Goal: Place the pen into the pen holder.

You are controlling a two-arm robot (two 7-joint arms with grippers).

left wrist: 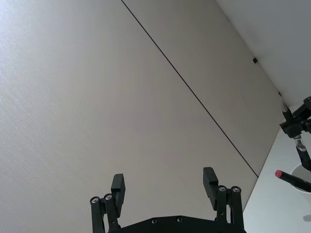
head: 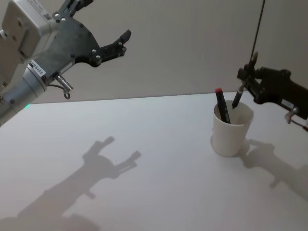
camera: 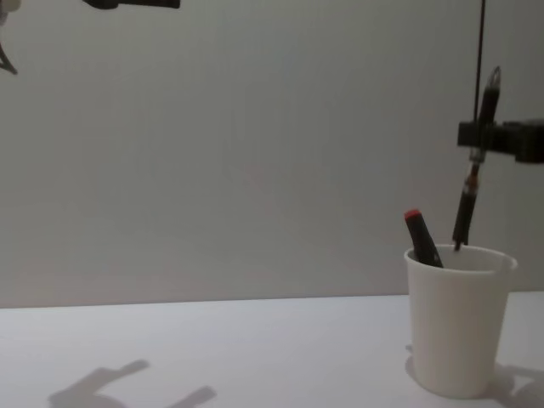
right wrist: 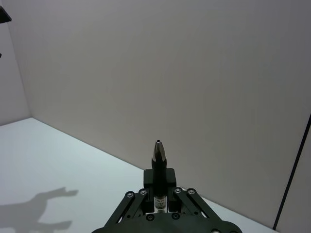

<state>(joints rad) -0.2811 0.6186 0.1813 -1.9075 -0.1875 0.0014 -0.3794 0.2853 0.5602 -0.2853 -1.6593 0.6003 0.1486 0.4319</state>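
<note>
Right gripper jaws clamp one pen, tip at the cup rim; a second pen inside. Left gripper open, well apart.

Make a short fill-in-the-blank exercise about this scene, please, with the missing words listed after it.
1. The right gripper holds a dark pen above the ____.
2. The pen already inside the cup has a ____ cap.
3. The left gripper, raised high, has its fingers ____.

Missing words: cup; red; open
</note>
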